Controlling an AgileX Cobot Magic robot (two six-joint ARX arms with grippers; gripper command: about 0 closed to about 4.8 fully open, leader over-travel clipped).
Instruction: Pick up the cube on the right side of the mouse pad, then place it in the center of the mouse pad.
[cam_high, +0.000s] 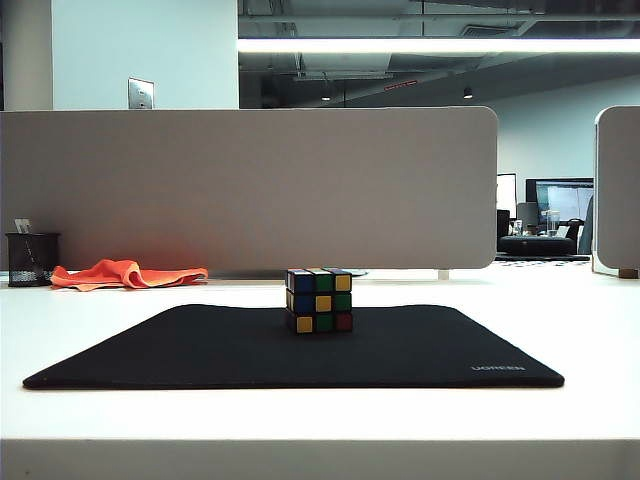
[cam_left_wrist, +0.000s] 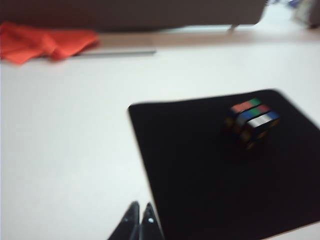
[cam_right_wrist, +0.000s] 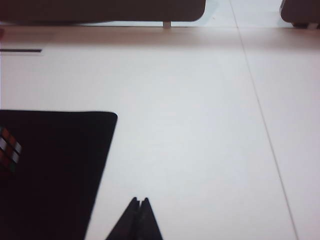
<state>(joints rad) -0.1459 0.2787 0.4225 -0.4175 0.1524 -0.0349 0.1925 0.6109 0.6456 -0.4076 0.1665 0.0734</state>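
1. Left tool (cam_left_wrist: 140, 220): tips pressed together, empty, above bare desk (cam_left_wrist: 65, 150) beside mouse pad (cam_left_wrist: 200, 190)
2. Right tool (cam_right_wrist: 139, 212): likewise closed, empty, off pad's right edge
3. Cube (cam_high: 319, 300): free near pad centre, apparently placed

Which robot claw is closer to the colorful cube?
Probably the left. The left claw is shut over the white table beside the mouse pad, with the cube fully in its view. The right claw, also shut, sees it only at the edge.
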